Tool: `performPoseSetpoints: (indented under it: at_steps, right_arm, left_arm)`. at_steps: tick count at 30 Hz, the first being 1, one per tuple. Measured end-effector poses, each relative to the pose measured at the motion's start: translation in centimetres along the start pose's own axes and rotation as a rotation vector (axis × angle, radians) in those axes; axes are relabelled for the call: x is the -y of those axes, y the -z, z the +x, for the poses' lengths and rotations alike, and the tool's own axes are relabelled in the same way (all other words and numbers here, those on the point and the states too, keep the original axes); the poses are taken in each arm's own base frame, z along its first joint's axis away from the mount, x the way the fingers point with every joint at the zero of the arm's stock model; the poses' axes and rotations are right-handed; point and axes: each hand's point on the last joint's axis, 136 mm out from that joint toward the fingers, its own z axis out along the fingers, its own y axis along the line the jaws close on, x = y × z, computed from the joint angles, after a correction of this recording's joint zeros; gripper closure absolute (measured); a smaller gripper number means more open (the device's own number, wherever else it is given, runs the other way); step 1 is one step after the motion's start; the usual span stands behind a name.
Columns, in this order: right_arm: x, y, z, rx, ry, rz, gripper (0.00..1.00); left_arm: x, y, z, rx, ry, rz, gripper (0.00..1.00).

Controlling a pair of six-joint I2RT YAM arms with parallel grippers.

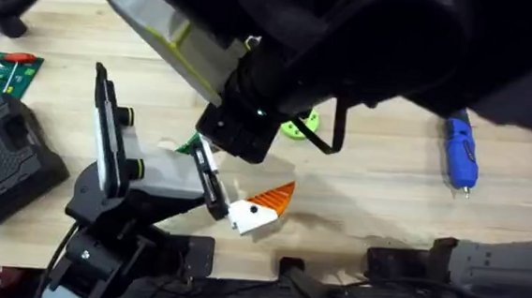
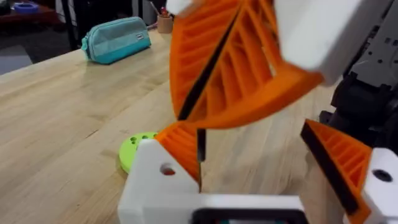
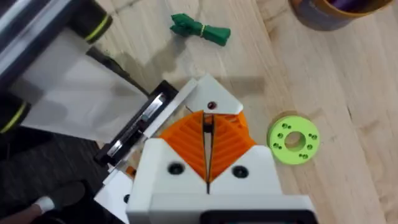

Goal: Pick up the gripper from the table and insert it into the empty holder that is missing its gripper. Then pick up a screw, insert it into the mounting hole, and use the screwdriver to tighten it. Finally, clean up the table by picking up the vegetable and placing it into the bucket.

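Pads of the right claw (image 3: 208,134) are pressed flat together in its own wrist view, their orange ribs meeting along one dark seam. A thin dark sliver sits in that seam, and I cannot tell whether it is something held. Just past the tips is a white finger of the left claw (image 2: 239,134), with a small hole in it.

From the left wrist, the left claw stands wide open with nothing between its fingers. The closed right claw hangs close above the gap, a thin dark line trailing down from its seam.

Overhead alone brings in the screwdriver (image 1: 460,155), which lies flat on the worktop (image 1: 376,185), well apart from both claws on the right arm's side. The right arm there is a large dark blur.

The right wrist camera adds the green vegetable (image 3: 199,28), on the wood well beyond the claw tips. It also catches the bucket (image 3: 329,12), cut off at the frame's edge. A lime-green ring (image 3: 293,140) lies just beside the right claw. A teal pouch (image 2: 118,38) sits far behind the left claw.
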Motion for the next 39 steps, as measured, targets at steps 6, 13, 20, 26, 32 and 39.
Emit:
performPoseSetpoints:
  at_steps: [6, 13, 20, 26, 32, 39]
  right_arm:
    - [0.8, 0.0, -0.8, 0.031, 0.010, 0.048, 0.994]
    - [0.9, -0.1, -0.8, 0.028, 0.017, 0.052, 0.994]
    - [0.9, -0.1, -0.8, 0.026, 0.018, 0.052, 0.994]
    - [0.9, -0.1, -0.8, 0.026, 0.017, 0.051, 0.994]
    - [0.9, -0.3, -0.7, 0.020, 0.017, 0.051, 0.994]
    - [0.8, -2.1, -0.2, -0.032, 0.020, 0.047, 0.994]
  left_arm:
    - [0.0, 0.0, 0.0, 0.000, 0.000, 0.000, 0.014]
    - [0.0, 0.0, 0.0, 0.000, 0.000, 0.000, 0.014]
    - [0.0, 0.0, 0.0, 0.000, 0.001, 0.000, 0.014]
    - [0.0, 0.0, 0.0, 0.000, 0.000, 0.000, 0.014]
    - [0.0, 0.0, 0.0, 0.000, 0.000, 0.000, 0.014]
    - [0.0, 0.0, 0.0, 0.000, 0.000, 0.000, 0.014]
